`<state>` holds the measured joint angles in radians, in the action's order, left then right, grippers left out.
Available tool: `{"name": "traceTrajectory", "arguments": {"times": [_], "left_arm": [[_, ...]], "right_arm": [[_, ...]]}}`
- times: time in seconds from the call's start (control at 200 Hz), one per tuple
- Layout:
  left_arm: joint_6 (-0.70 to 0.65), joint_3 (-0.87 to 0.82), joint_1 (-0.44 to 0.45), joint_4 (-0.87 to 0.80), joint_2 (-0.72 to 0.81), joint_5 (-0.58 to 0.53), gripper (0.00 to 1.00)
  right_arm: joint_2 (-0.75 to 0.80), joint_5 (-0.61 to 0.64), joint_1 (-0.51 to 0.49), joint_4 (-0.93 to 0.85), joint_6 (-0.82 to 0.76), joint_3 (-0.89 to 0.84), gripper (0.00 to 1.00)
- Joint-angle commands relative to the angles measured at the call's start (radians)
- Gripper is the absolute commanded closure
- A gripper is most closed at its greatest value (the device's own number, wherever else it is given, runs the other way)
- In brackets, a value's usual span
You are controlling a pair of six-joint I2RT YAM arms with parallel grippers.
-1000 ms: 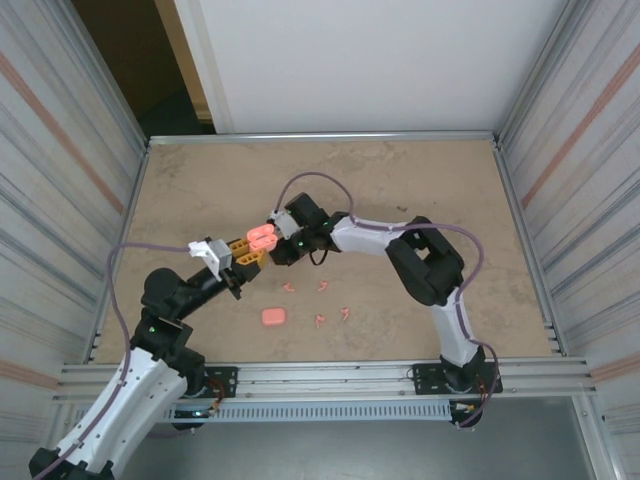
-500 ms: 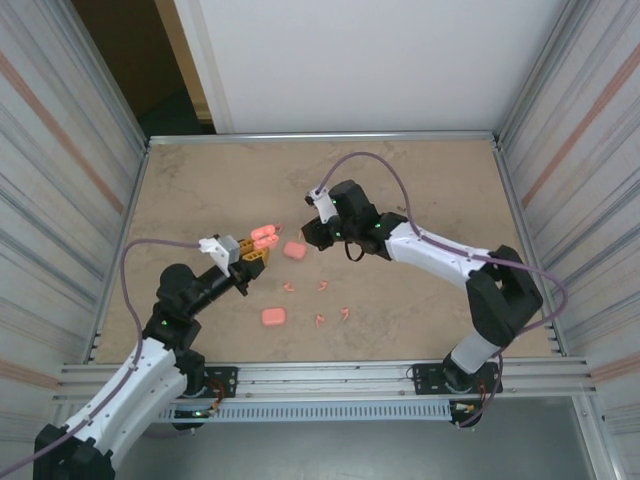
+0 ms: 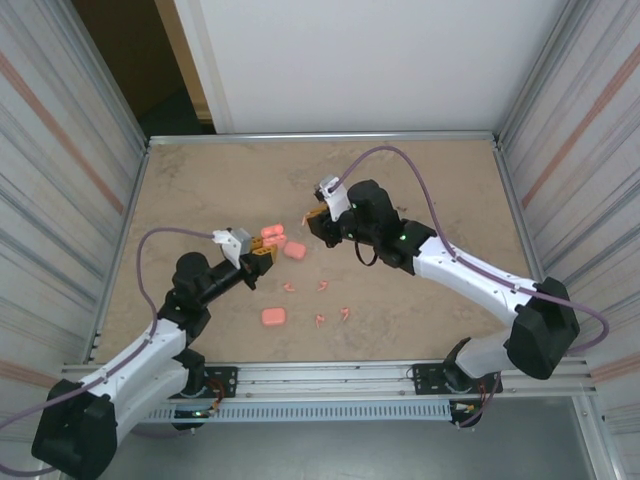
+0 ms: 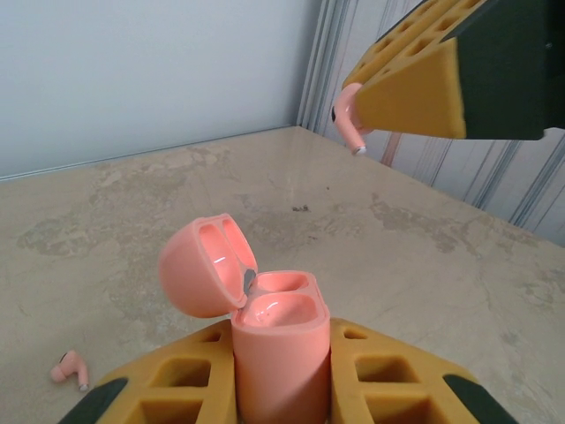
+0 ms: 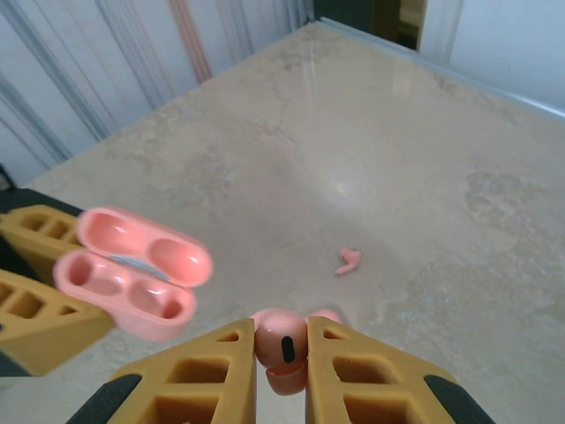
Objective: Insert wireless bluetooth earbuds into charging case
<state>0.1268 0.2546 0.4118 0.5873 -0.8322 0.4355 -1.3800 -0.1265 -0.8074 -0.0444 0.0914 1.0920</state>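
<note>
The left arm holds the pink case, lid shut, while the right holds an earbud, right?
No, the lid is open: the left wrist view shows the pink case in the left end effector, lid flipped back. The right end effector does hold an earbud.

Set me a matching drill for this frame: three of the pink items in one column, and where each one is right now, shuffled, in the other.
Things:
1. open charging case
2. case nearest the arm bases
3. raised earbud

Places:
A. lying on the table, with no gripper touching it
B. pinched between the fingers of the right gripper
C. clamped in the left gripper, lid swung back

Pairs: 1-C, 2-A, 3-B.
</note>
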Motion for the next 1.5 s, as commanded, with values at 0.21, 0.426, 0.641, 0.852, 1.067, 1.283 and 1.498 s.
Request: {"name": "traceTrajectory", "arguments": {"times": [0.21,0.426,0.641,0.852,1.067,1.283,1.498], "left_arm": [[0.021,0.010,0.008,0.151,-0.046,0.080,1.00],[0.017,0.012,0.014,0.174,-0.049,0.100,1.00],[0.017,0.017,0.016,0.181,-0.047,0.108,1.00],[0.015,0.019,0.017,0.177,-0.049,0.108,1.00],[0.011,0.022,0.016,0.173,-0.048,0.108,1.00],[0.009,0.025,0.017,0.171,-0.048,0.108,1.00],[0.010,0.029,0.018,0.169,-0.047,0.109,1.00]], "right_arm": [[0.031,0.025,-0.076,0.117,-0.079,-0.006,0.82],[0.014,0.012,-0.107,0.166,-0.087,-0.006,0.82],[-0.024,0.007,-0.126,0.173,-0.093,0.009,0.82],[-0.053,0.002,-0.133,0.168,-0.091,0.015,0.82],[-0.076,-0.012,-0.136,0.163,-0.089,0.022,0.81],[-0.086,-0.019,-0.138,0.149,-0.091,0.031,0.82],[-0.088,-0.041,-0.141,0.142,-0.094,0.029,0.82]]}}
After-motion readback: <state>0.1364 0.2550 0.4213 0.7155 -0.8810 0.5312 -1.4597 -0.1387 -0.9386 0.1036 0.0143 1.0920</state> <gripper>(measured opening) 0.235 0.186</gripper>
